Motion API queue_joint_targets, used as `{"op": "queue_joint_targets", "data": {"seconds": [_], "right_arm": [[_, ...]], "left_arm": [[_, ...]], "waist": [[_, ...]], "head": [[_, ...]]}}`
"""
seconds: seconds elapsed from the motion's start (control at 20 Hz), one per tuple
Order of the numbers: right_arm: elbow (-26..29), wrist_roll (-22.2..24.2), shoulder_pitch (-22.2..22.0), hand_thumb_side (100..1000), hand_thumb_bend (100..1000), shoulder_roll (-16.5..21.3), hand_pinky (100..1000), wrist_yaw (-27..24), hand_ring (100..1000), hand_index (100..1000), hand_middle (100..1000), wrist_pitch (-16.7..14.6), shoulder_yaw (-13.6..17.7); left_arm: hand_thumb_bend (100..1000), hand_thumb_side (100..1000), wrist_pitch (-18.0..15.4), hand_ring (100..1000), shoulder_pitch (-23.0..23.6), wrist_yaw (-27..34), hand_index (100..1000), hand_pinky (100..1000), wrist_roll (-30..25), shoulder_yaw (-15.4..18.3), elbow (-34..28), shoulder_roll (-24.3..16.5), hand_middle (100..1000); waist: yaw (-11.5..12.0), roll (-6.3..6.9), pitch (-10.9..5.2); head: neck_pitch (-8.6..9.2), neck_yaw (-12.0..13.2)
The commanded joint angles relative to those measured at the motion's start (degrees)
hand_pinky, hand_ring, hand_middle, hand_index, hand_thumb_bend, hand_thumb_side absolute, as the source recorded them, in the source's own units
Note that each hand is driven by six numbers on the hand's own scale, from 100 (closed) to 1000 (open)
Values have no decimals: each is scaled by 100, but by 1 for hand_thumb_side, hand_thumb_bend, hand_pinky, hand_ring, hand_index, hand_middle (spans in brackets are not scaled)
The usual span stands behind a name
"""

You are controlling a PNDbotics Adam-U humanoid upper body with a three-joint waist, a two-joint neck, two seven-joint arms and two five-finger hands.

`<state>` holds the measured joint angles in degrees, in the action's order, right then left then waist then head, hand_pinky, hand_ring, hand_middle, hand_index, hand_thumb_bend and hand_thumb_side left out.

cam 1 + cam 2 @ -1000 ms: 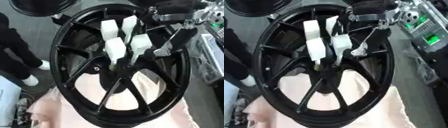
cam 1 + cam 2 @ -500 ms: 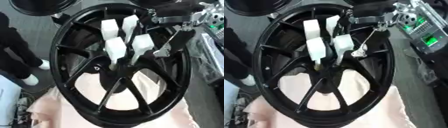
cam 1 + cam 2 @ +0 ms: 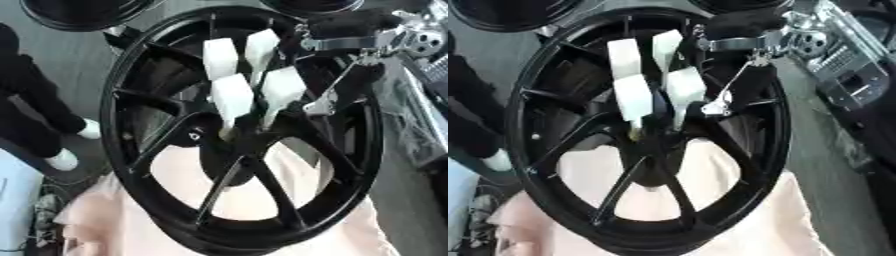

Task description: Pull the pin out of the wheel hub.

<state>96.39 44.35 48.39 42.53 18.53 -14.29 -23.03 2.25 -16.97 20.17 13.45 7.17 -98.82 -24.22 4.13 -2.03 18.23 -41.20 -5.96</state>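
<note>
A: The big black spoked alloy wheel (image 3: 241, 130) lies flat on pale pink cloth (image 3: 114, 215). If the right hand (image 3: 245, 90) tugs sideways, the wheel may skid.

B: Its black and silver fingers (image 3: 232, 97) are close to a white-headed pin (image 3: 226, 133) at the hub; its long axis seems upright, pointing out of the hub.

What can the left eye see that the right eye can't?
Only the left eye view shows two white shoes beside the wheel. Only the right eye view shows most of a grey metal box with slots at the right. Both show the black wheel on pale cloth, with the right hand, its black and silver fingers reaching towards the white-headed pins at the hub.
</note>
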Motion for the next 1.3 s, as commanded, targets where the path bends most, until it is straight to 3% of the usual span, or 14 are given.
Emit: {"op": "queue_joint_targets", "data": {"seconds": [0.05,0.6,0.9,1.3], "right_arm": [[9,-70,84,414,264,66,674,-1,566,756,570,79,49],[87,-421,105,253,100,55,614,-329,467,659,469,530,81],[237,-583,95,180,100,91,570,-609,390,576,389,724,213],[617,-582,65,126,100,197,544,-1093,341,533,342,967,519]], "left_arm": [[100,686,-10,855,-61,6,704,716,-18,-1,-68,-164,784],[100,685,-3,857,-59,2,705,716,-48,-16,-60,-170,786],[100,685,-7,858,-53,-4,705,716,-42,-5,-58,-175,787],[100,684,-18,859,-41,-6,705,716,-28,10,-61,-182,788]], "waist": [[3,21,-80],[0,20,-77],[-17,18,-86],[-44,24,-89]], "head": [[11,-11],[3,-6],[-1,-20],[18,-21]]}}
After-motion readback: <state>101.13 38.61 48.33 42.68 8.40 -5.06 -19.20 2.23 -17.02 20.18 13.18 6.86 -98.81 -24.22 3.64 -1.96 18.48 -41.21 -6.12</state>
